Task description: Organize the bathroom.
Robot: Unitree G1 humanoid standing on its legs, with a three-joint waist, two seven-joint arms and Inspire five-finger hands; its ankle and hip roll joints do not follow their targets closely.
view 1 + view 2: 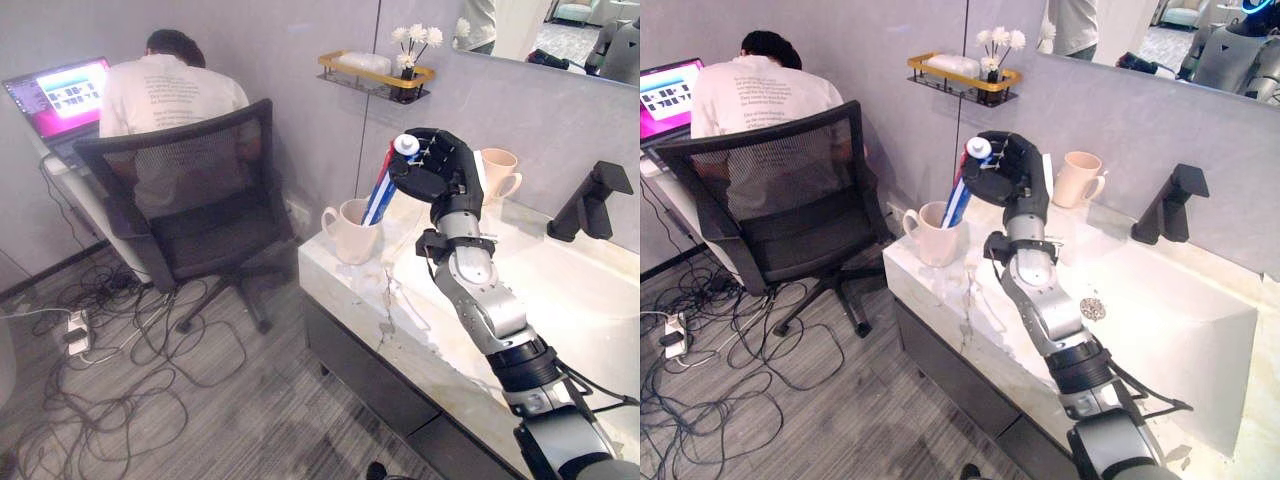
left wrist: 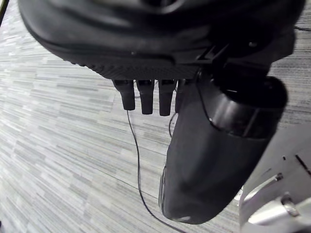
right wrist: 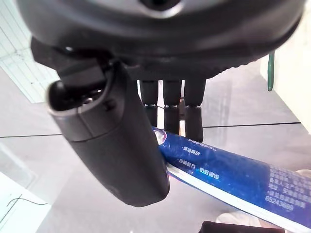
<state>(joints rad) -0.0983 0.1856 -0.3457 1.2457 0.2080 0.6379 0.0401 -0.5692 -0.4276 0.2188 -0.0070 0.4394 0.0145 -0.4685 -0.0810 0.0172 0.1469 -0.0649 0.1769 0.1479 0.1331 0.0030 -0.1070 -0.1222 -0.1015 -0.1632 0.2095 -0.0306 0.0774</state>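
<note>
A blue, red and white toothpaste tube (image 1: pixel 380 195) stands tilted with its lower end inside a white mug (image 1: pixel 350 238) at the left corner of the marble counter (image 1: pixel 350 290). Its white cap points up. My right hand (image 1: pixel 435 165) is shut on the tube's upper part, above and to the right of the mug. The right wrist view has the tube (image 3: pixel 233 170) pinched between thumb and fingers. My left hand (image 2: pixel 194 145) hangs over the grey floor with relaxed fingers and holds nothing.
A beige mug (image 1: pixel 498 172) stands behind my right hand by the wall. A black faucet (image 1: pixel 590 200) rises over the white sink (image 1: pixel 590 310). A yellow wall shelf (image 1: pixel 375 75) holds flowers. A person sits in a black office chair (image 1: pixel 190 190) at the left; cables litter the floor (image 1: pixel 120 350).
</note>
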